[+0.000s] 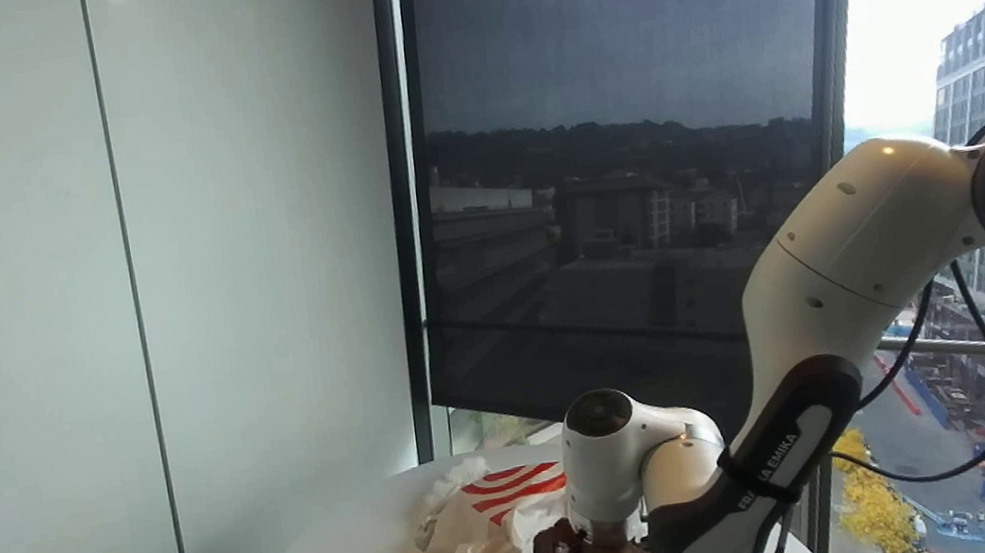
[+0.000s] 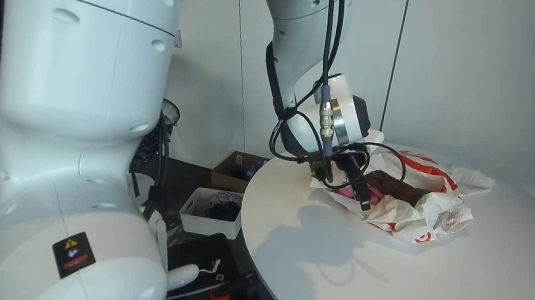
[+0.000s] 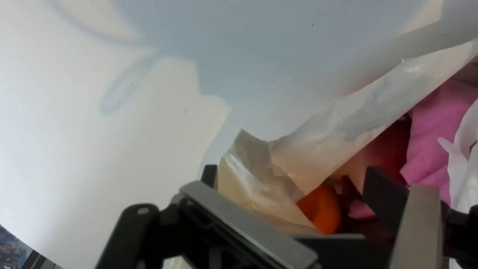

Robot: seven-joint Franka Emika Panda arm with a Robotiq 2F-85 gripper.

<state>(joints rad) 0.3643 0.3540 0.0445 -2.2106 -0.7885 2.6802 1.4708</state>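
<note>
Wrist view: your gripper (image 3: 293,177) has its two fingers (image 3: 210,175) spread wide, and you see nothing pinched between them.
White shopping bag (image 3: 343,123): it lies slumped and open on the round table (image 2: 431,296); its crumpled rim shows in the gap of the fingers.
Bag rim: one finger appears on its outer side, the other over the mouth, so the opening is probably lined up across the thin wall. Whether either finger touches the plastic, you cannot tell.
Pink cloth (image 3: 437,142): it bulges in the mouth, and the plastic folded on both sides seems to keep it from sliding out.
Orange object (image 3: 323,209): it sits just beside the rim, partly behind the plastic; you see a rounded surface, not enough for naming it.
Dark brown item (image 2: 395,186): in an exterior view it lies across the opening, and probably its bulk holds the mouth apart. Its material is hard to make out.
Robot arm (image 1: 834,269): in an exterior view its wrist covers part of the bag, and the lower edge cuts off the rest, so from there you cannot check the fingers.
</note>
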